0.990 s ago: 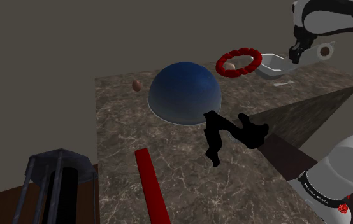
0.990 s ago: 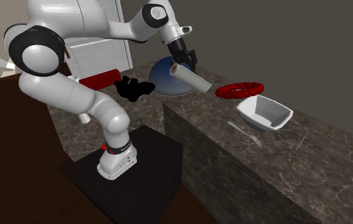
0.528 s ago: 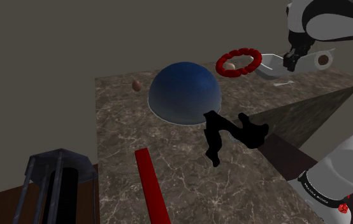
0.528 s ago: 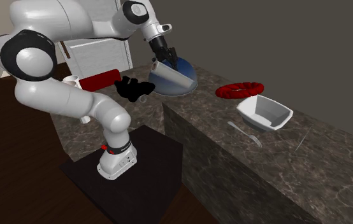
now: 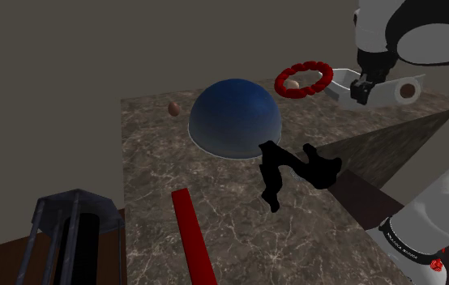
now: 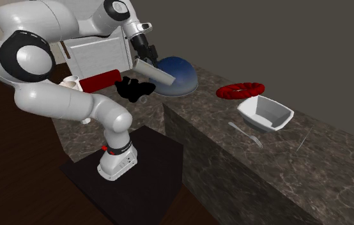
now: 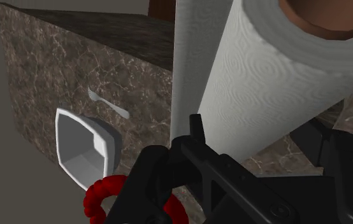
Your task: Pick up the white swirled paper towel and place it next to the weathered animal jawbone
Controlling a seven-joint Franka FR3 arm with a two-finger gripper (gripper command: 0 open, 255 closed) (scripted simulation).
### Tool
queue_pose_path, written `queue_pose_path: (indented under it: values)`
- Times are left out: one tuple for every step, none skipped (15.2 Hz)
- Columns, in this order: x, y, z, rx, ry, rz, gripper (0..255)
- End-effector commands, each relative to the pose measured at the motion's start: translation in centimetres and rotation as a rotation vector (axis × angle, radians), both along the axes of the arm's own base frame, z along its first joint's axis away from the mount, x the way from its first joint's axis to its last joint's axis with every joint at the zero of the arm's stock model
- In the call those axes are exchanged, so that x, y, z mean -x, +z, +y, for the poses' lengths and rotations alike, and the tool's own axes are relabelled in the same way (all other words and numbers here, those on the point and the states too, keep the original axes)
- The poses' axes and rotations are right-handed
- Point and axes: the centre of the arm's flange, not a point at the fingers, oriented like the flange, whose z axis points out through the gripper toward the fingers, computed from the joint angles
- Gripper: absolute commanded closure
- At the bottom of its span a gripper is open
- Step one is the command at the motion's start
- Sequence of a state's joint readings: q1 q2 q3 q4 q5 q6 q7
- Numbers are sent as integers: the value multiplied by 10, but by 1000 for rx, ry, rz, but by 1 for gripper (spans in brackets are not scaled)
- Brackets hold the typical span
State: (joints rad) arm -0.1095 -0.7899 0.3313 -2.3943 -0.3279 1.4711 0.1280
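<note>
One paper towel roll (image 7: pixel 264 83), one dome (image 5: pixel 236 117), one ring (image 5: pixel 304 79), one bowl (image 6: pixel 265 114), one fork (image 6: pixel 245 134)

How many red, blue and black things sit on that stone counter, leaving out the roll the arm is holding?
Red: 2 (ring, bar)
Blue: 1 (dome)
Black: 1 (jawbone)
Total: 4

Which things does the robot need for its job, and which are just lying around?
For the job: gripper, paper towel roll, black jawbone.
Just lying about: blue dome, red ring, white bowl, fork, red bar.
</note>
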Motion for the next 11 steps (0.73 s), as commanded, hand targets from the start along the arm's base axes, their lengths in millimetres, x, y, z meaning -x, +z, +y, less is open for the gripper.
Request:
queue_pose_path:
  values:
    - [4,-1,29,-1,-1,1,255]
    - [6,-1,42,-1,-1,1,255]
    - [9,-1,55,-1,-1,1,255]
    - [11,-1,68,-1,-1,1,255]
    - [14,-1,81,-1,-1,1,255]
    - [16,0,94,-1,-1,1,255]
    - [19,0,107,-1,-1,1,255]
    - [21,0,120,-1,-1,1,255]
    - [24,0,133,-1,-1,1,255]
    - [26,0,146,-1,-1,1,255]
    - [29,0,159,-1,-1,1,255]
